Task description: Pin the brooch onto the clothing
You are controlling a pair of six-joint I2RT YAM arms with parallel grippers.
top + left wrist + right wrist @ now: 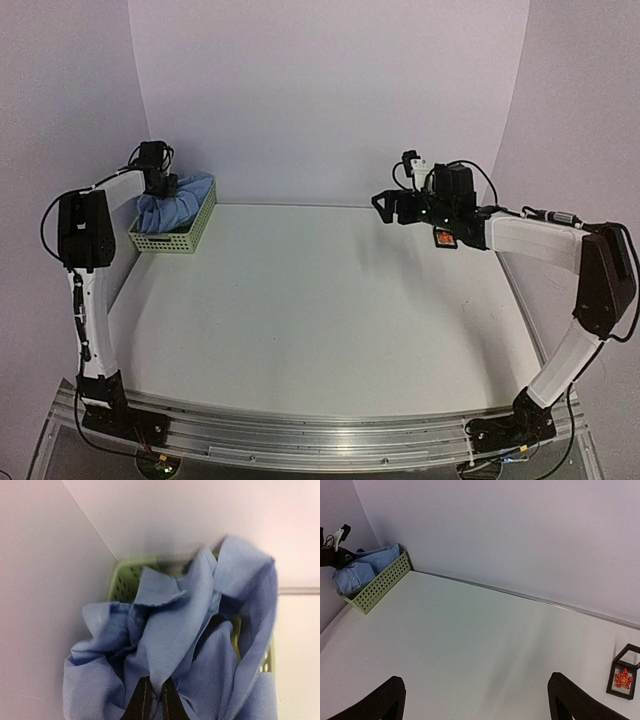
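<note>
The light blue shirt lies crumpled in the pale green basket at the back left. My left gripper is over the basket and is shut on a fold of the shirt, its black fingertips pinching the cloth. The tiny orange-red brooch lies in a small black square box at the back right; in the top view it shows just under my right arm. My right gripper is open wide and empty, held above the table.
White walls close the back and both sides. The basket stands in the back left corner against the wall. The shirt and basket also show far off in the right wrist view.
</note>
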